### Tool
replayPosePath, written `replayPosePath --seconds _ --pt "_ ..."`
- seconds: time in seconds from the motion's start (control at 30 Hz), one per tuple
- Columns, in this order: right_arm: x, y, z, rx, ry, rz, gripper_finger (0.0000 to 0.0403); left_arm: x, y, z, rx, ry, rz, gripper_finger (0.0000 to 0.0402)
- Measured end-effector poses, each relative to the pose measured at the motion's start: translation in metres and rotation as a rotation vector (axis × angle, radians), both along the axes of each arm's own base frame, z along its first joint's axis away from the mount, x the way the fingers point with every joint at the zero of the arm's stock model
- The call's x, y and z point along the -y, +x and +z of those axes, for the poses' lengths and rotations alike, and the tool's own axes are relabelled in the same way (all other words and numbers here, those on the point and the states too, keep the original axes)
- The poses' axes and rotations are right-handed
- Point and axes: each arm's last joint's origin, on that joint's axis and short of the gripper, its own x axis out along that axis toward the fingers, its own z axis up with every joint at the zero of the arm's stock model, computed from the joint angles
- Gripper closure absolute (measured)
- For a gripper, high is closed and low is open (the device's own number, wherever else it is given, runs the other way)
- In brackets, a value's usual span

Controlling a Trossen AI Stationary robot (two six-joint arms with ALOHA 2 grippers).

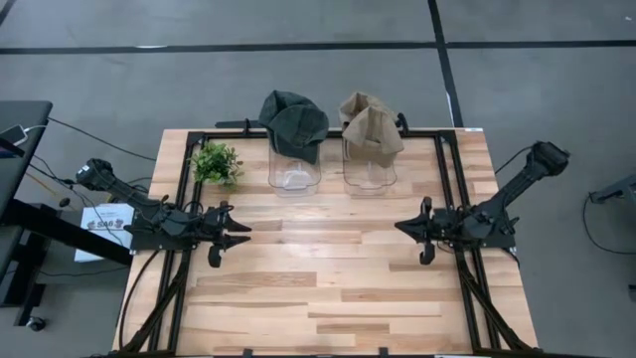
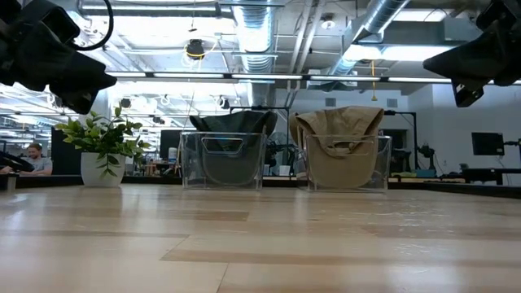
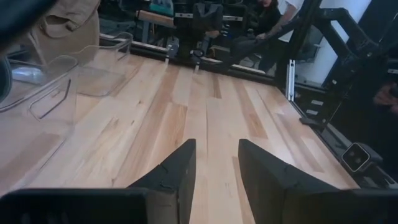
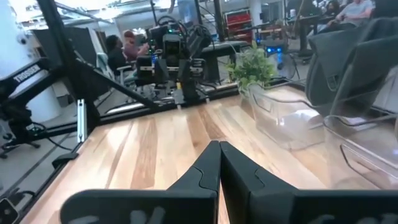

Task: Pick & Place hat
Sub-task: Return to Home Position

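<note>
From above, the table is a butcher-block top of pale and honey wood strips, edged by black metal rails. At its back middle stand two clear, round-cornered plastic bins, close together but apart. The dark cap, soft and rumpled, is draped over the back rim of the left bin, and the brown cap, creased cloth, slumps over the right bin. A small leafy potted plant sits just left of the left bin. The left gripper and right gripper face each other across the middle of the table, well apart, with bare wood between them and in front of the bins. In the low view both caps hang down inside their glossy bin walls, the plant's pot is white, and the dark arm bodies hang high at the upper corners, above the table. A person sits far off at the left. In the left wrist view the wedge-shaped matte fingers are spread, wood showing between them, holding nothing. In the right wrist view the fingers are pressed together, also empty, with the plank surface running clear to the far rail.
</note>
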Motion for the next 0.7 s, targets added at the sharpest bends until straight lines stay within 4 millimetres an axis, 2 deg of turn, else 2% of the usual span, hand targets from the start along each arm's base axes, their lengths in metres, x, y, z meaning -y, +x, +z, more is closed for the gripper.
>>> replayPosePath --seconds 0.2,0.7 --pt "0.0005 0.0003 -0.0014 -0.003 0.057 -0.006 0.0403 0.0 0.0001 0.0005 0.004 -0.003 0.0 0.0284" --pt "0.0005 0.0002 -0.0017 -0.005 0.057 -0.003 0.0403 0.0 0.0002 0.0013 0.012 -0.012 0.001 0.0284"
